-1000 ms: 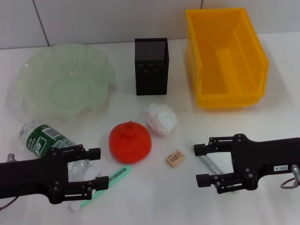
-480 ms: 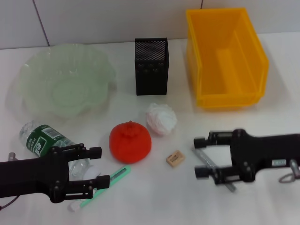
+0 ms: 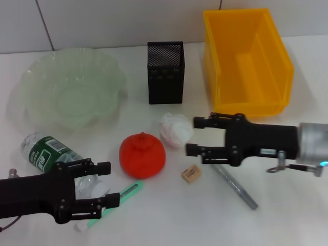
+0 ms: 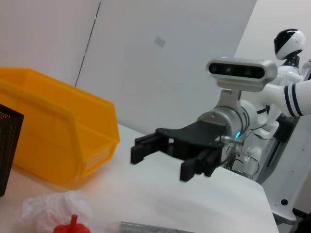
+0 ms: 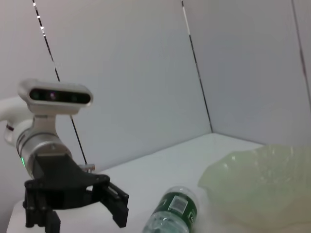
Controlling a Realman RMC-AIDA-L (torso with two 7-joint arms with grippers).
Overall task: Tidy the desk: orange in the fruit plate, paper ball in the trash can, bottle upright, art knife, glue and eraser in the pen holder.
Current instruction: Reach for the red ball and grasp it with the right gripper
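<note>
One plastic bottle (image 3: 54, 156) lies on its side near the left front of the white desk (image 3: 154, 220), its green label carrying white print too small to read. Just one of each other item shows: a green-handled art knife (image 3: 120, 199) beside the bottle, an orange (image 3: 142, 155), a white paper ball (image 3: 176, 129), a tan eraser (image 3: 191, 173), a grey glue pen (image 3: 234, 185), a black mesh pen holder (image 3: 165, 72), a pale green fruit plate (image 3: 72, 89) and a yellow bin (image 3: 247, 61). The left gripper (image 3: 105, 183) hovers over the bottle's cap end, fingers spread and empty. The right gripper (image 3: 193, 136) hangs just beside the paper ball, fingers apart, holding nothing.
</note>
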